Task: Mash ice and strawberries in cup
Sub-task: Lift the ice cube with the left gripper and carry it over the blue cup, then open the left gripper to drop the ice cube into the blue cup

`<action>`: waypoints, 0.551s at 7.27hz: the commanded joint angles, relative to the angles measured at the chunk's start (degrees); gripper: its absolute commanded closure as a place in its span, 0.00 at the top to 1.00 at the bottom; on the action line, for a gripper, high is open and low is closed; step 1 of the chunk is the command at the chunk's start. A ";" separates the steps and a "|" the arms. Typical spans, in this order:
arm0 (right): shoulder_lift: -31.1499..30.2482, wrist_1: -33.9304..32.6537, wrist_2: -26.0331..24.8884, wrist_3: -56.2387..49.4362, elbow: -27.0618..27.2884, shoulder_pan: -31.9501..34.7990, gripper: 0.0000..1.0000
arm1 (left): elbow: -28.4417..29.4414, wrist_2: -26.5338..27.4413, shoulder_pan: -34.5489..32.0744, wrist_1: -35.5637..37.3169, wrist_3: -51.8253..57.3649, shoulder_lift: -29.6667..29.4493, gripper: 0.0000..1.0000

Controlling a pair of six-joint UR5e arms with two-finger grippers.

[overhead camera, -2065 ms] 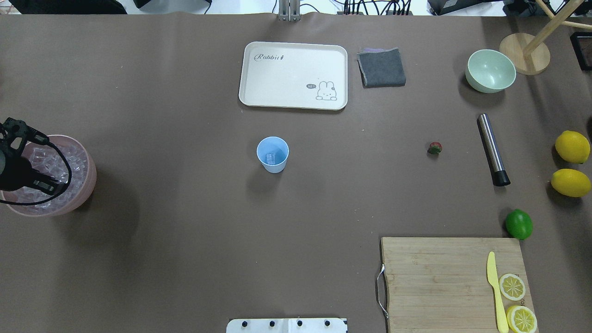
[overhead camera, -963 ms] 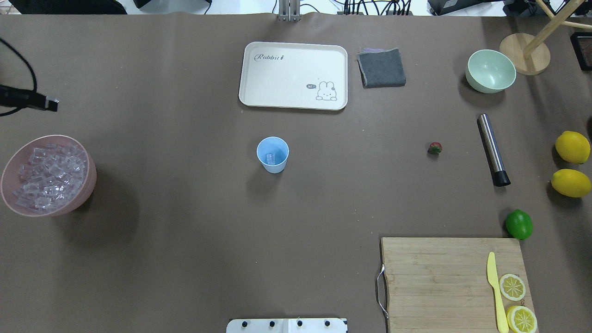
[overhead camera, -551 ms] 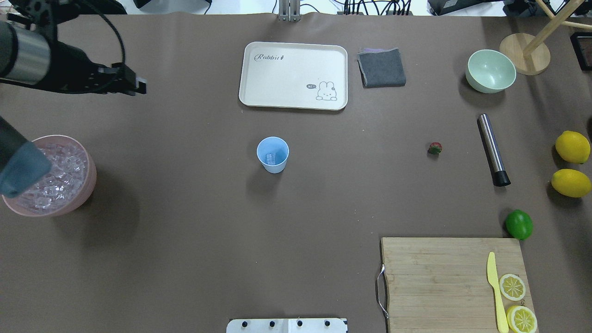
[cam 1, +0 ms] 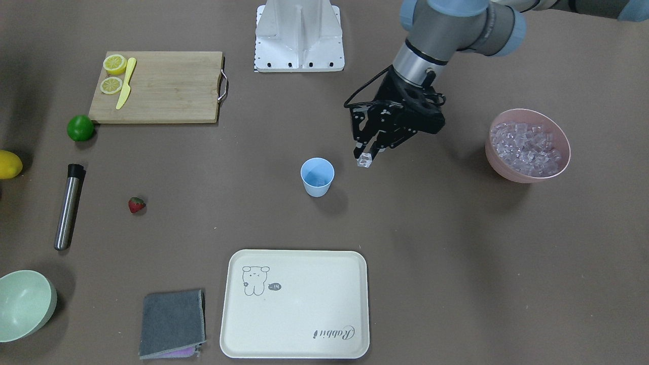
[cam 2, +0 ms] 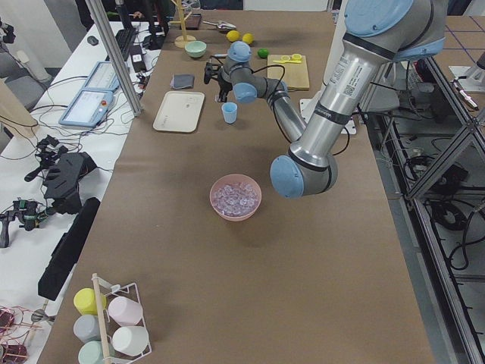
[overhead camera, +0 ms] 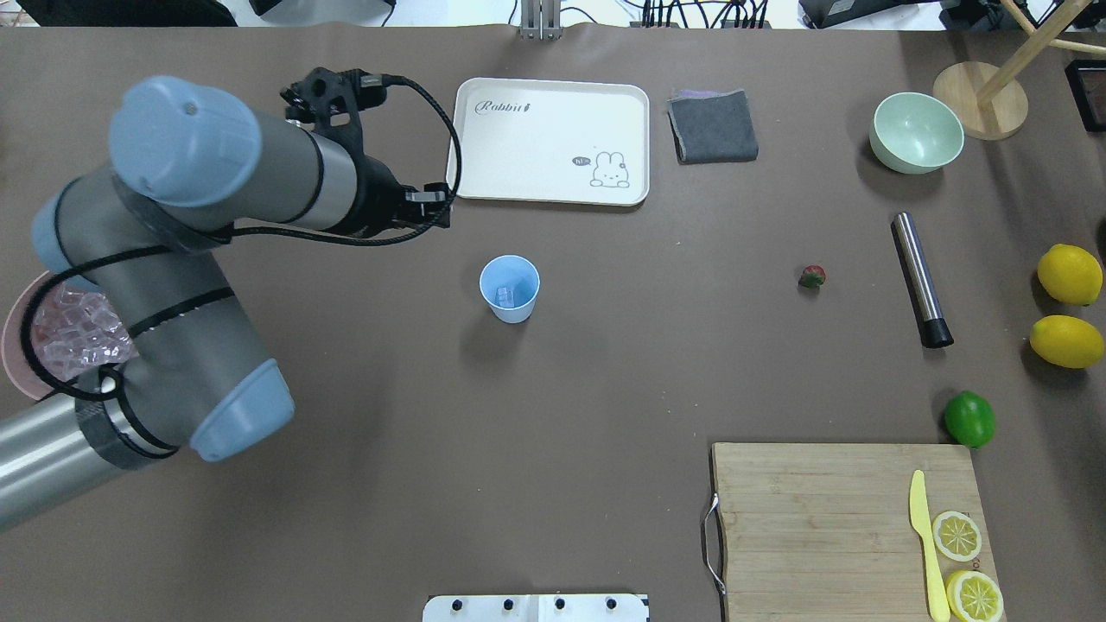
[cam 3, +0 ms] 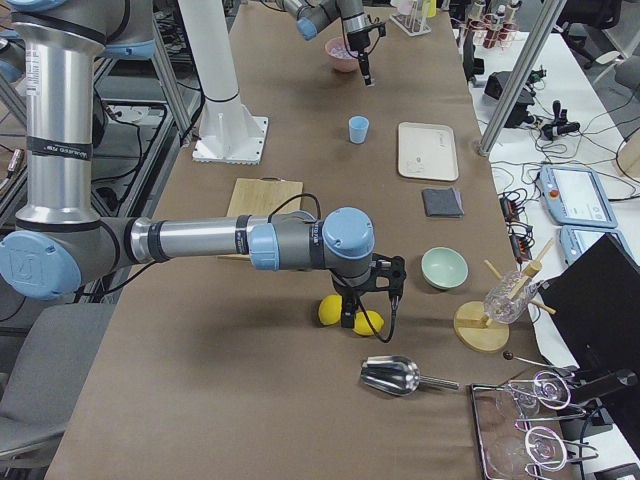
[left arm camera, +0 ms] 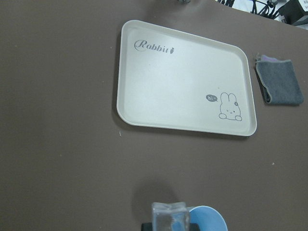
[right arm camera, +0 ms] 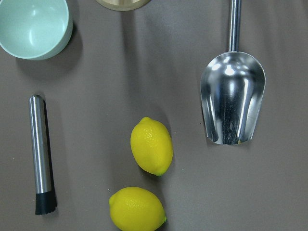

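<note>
The light-blue cup (cam 1: 317,176) stands mid-table with one ice cube (overhead camera: 505,296) inside. My left gripper (cam 1: 364,156) hangs just beside the cup, toward the pink bowl, shut on another clear ice cube (cam 1: 363,161). That cube (left arm camera: 169,217) fills the bottom of the left wrist view, with the cup's rim (left arm camera: 208,219) next to it. The strawberry (cam 1: 136,205) lies alone on the table, far from the cup. My right gripper (cam 3: 352,318) hovers over two lemons, and it is open.
The pink bowl (cam 1: 507,172) holds many ice cubes. A cream tray (overhead camera: 548,141), grey cloth (overhead camera: 713,126) and green bowl (overhead camera: 916,132) sit at the far side. Steel muddler (overhead camera: 920,278), lime (overhead camera: 969,418), lemons (overhead camera: 1070,274), cutting board (overhead camera: 821,518) and steel scoop (right arm camera: 233,96) are on the right.
My left arm has left the pink bowl, swung out along the table's far left and come in beside the cup with an ice cube.
</note>
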 commanded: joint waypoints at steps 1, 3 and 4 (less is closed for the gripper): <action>-0.05 0.00 0.08 -0.01 0.00 0.00 1.00 | 4.59 3.26 4.49 -0.28 -3.14 -4.06 0.00; -0.05 0.00 -0.01 0.08 -0.09 0.00 1.00 | 6.98 10.78 9.50 -3.70 -3.42 -4.16 0.00; -0.05 0.00 0.08 0.08 -0.01 0.00 1.00 | 8.03 10.99 9.51 -3.71 -3.25 -4.08 0.00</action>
